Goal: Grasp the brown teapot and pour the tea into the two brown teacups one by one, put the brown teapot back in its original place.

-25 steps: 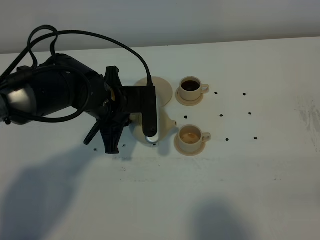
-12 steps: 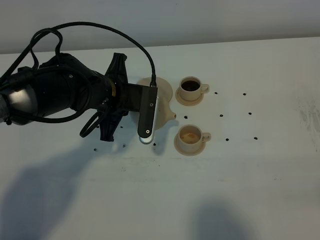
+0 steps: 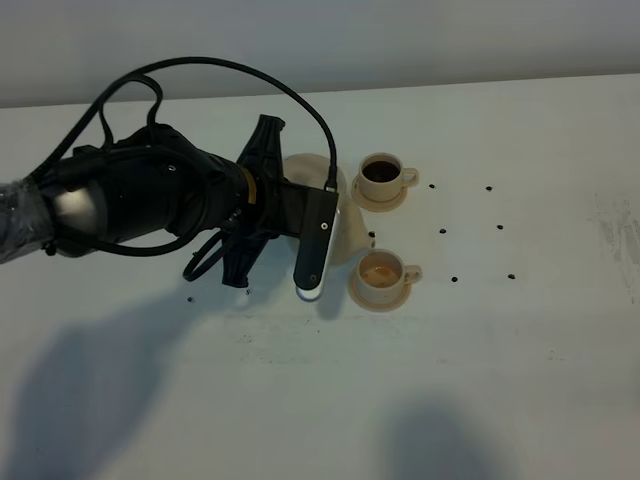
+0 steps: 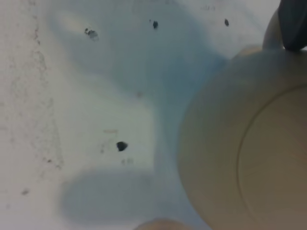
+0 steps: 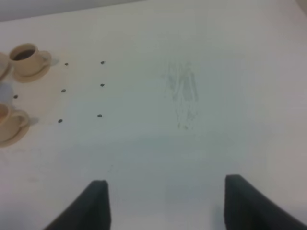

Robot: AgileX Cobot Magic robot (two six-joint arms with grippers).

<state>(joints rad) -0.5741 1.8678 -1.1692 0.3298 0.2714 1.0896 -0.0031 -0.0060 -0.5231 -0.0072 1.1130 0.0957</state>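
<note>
Left claw (image 4: 291,24) gripping brown teapot (image 4: 249,143), tipped toward nearer teacup (image 3: 380,272), right claw (image 5: 165,206) spread

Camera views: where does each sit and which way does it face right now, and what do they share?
Exterior high: mounted high, looking down on the white table; shows the left arm beside the dark-filled teacup and paler teacup.
Left wrist: on the left arm, close against the brown teapot; one dark fingertip shows.
Right wrist: on the right arm, facing across the table over the open right gripper.
Shared: exterior and right wrist both catch both teacups.
</note>
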